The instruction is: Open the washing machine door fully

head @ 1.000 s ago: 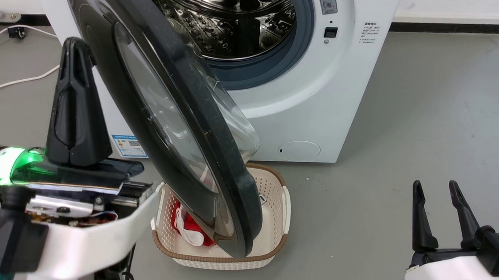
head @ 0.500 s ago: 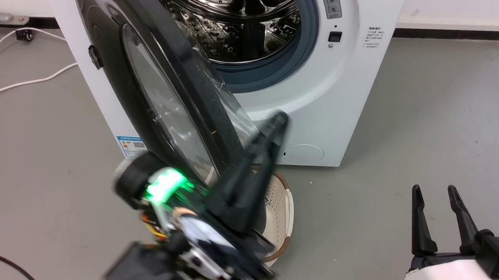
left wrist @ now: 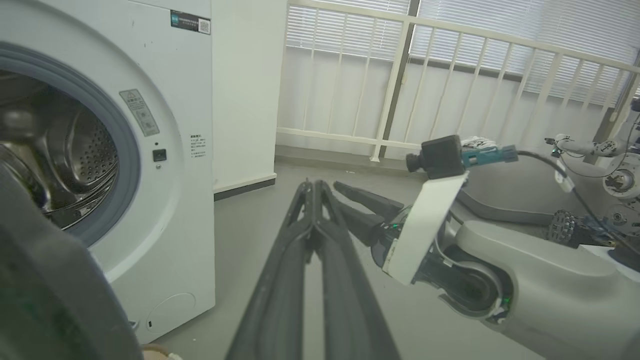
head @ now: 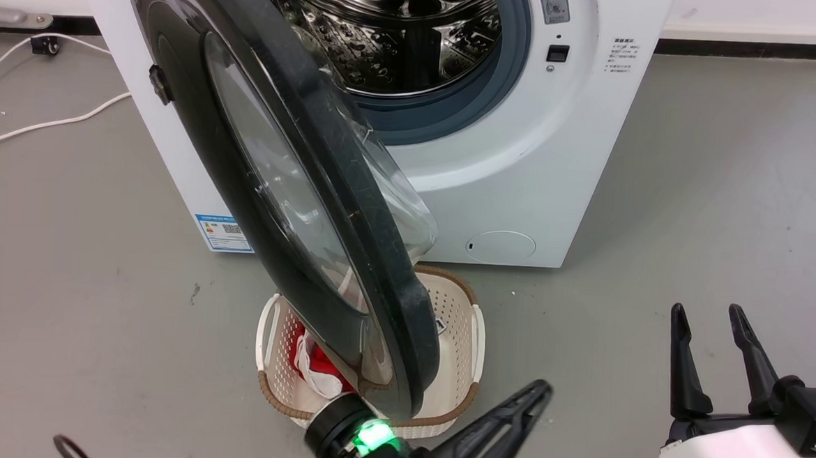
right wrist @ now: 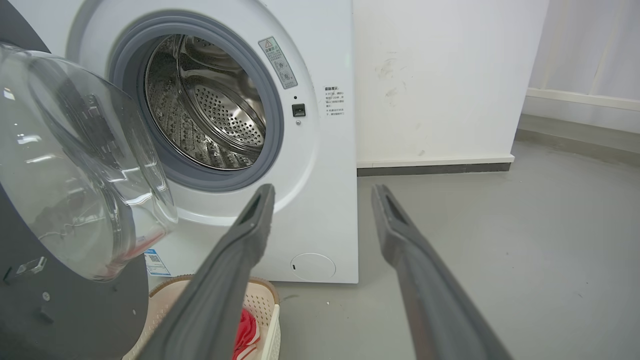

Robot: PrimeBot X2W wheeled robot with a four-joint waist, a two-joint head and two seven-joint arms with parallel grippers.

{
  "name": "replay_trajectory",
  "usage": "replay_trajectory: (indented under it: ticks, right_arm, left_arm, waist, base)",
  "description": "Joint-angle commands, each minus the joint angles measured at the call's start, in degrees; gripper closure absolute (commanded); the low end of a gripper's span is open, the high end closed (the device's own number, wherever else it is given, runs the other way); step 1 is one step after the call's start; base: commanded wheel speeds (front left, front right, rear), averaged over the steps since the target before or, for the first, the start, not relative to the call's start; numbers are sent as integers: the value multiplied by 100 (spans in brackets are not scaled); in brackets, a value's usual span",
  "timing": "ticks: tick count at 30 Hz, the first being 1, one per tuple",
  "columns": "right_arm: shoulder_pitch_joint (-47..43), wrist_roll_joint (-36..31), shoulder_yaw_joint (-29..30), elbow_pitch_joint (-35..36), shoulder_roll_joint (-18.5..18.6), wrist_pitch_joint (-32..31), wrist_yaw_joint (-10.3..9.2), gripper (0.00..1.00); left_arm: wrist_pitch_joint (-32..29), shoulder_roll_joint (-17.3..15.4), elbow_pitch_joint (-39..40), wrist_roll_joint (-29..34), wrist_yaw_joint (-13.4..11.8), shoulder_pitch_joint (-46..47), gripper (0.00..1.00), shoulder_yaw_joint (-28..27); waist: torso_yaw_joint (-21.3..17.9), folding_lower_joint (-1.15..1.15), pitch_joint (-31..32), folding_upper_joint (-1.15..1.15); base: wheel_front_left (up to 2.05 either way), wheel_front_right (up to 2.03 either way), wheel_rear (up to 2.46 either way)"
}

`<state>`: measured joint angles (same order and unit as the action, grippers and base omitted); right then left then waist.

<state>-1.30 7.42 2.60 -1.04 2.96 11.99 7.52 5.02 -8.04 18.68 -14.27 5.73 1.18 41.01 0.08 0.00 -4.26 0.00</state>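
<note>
The white washing machine (head: 523,158) stands at the top, its steel drum (head: 404,33) exposed. The washing machine door (head: 278,166), a glossy black disc with a clear glass bowl (right wrist: 75,175), is swung out partway, its free edge pointing toward me above a basket. My left gripper (head: 535,396) is at the bottom centre, below and right of the door's lower edge, shut on nothing and clear of the door. Its closed fingers (left wrist: 312,200) point forward, roughly level. My right gripper (head: 705,311) rests open at the lower right, far from the door.
A cream plastic basket (head: 470,316) holding red cloth (head: 307,363) sits on the grey floor under the door. White cables (head: 36,126) trail at the left. A wall (right wrist: 440,75) and a white railing (left wrist: 450,75) stand right of the machine.
My left gripper left the door's outer face at the left, swept down across the door and now sits low at the bottom centre. The door's angle looks about the same; the camera shifted slightly.
</note>
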Motion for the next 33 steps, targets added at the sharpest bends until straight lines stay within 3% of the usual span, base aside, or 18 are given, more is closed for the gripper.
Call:
replay_trajectory:
  ticks: [1,6,25,33]
  right_arm:
    - [54,-25,-2,-9,-17,8,-5,0]
    - [73,1,15,-26,-17,18,-5,0]
    - [173,65,-75,-135,-17,12,-5,0]
    - [222,140,-90,-209,-17,4,-5,0]
  left_arm:
    - [-26,-18,-66,5,-68,-91,100,-52]
    - [52,-33,-341,3,-268,-35,100,-281]
    - [436,255,-1603,33,-566,823,100,-639]
    - [556,261,-1901,14,-812,914,100,-834]
  waist:
    - [-1,0,-10,0]
    - [11,0,-54,0]
    - [-112,0,-221,0]
    - [-126,0,-245,0]
  base:
    - [0,0,0]
    - [0,0,0]
    - [0,0,0]
    - [0,0,0]
